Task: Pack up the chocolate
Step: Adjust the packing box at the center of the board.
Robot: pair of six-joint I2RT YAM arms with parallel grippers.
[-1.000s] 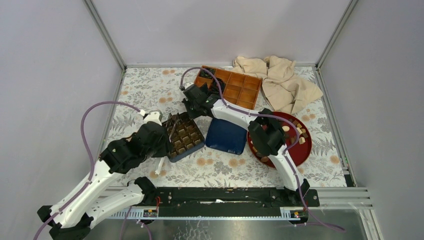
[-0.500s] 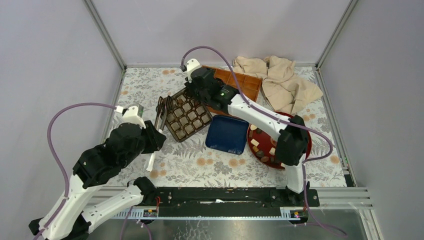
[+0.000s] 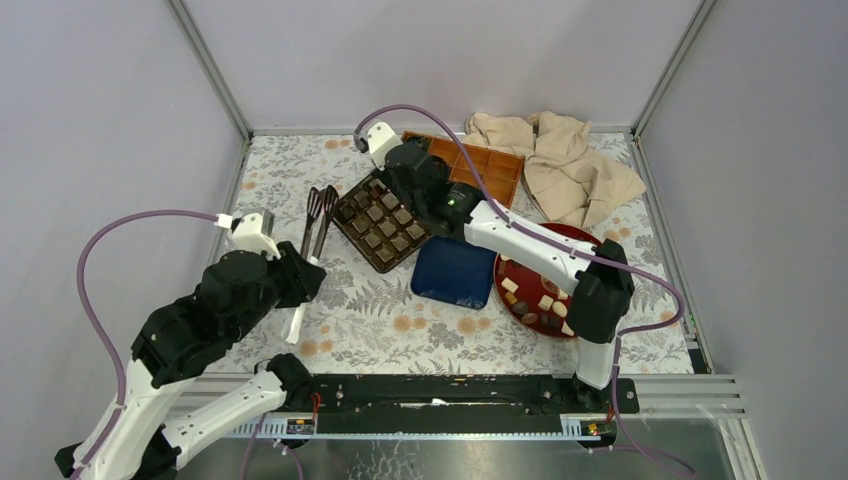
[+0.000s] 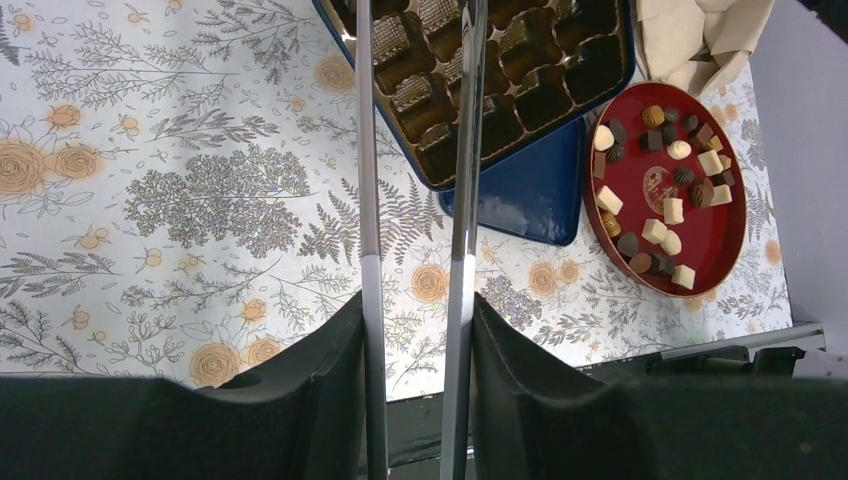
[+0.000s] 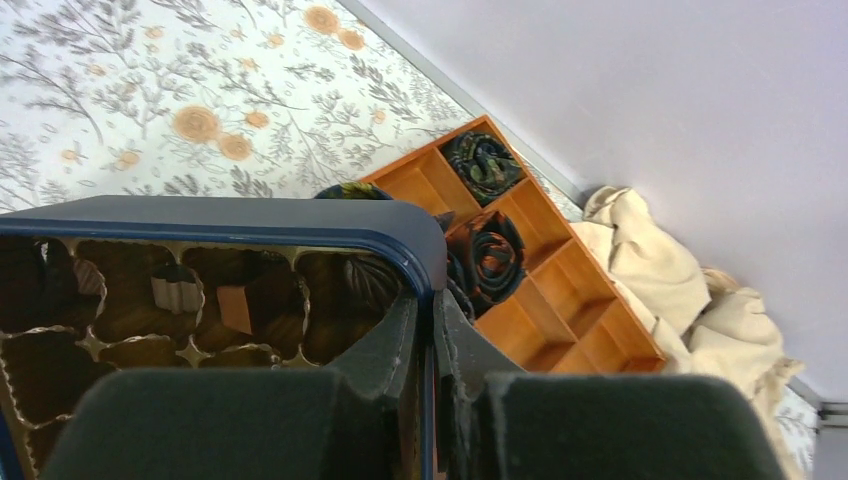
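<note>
Sensibly, the right gripper, pinched nearly shut on the blue rim of the compartment box, should hold that box level. Meanwhile the left gripper, half closed around the metal tongs, should carry their tips from beside the box to the chocolate, which lies loose on the red plate to the right of the box, past the blue lid. Only the right wrist view shows fingers biting the box's far corner; the left wrist view alone separates the plate's pieces.
</note>
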